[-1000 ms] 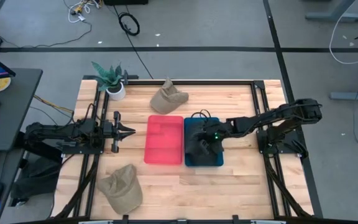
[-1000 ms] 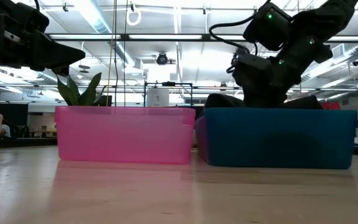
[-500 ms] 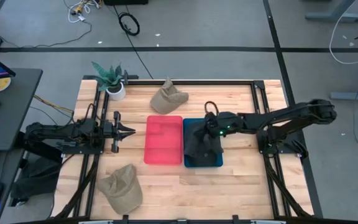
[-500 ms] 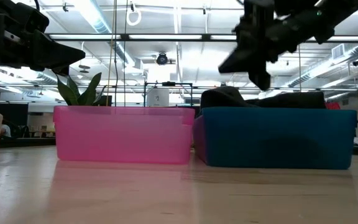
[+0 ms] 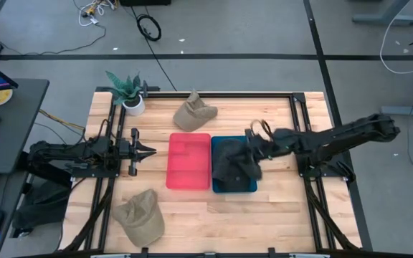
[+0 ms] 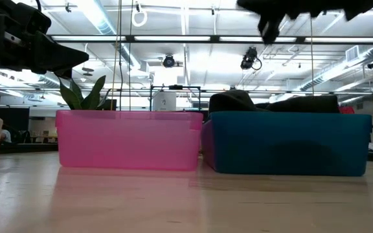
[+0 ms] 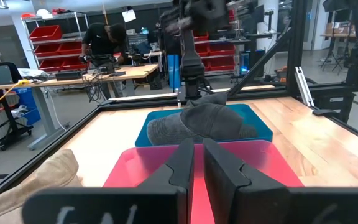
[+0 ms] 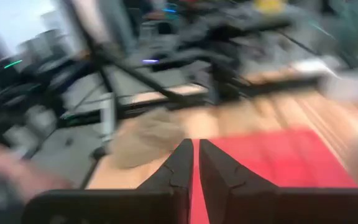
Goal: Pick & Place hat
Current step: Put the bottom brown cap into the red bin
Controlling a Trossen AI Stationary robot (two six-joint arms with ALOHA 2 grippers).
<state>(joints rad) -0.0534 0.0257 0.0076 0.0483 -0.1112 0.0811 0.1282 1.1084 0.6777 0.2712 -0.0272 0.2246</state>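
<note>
Nearest the table's front edge a tan cap (image 5: 140, 216) lies on the wood, and behind it the left gripper (image 5: 149, 151) waits beside the pink bin (image 5: 189, 160), its fingers (image 7: 184, 163) nearly together and holding nothing. A dark grey hat (image 5: 232, 162) rests in the blue bin (image 5: 250, 188) touching the pink one, draped over its rim, while the right gripper (image 5: 250, 150) hangs above it, fingers almost together and empty. Farthest back lie a second tan hat (image 5: 194, 112) and a potted plant (image 5: 127, 92).
</note>
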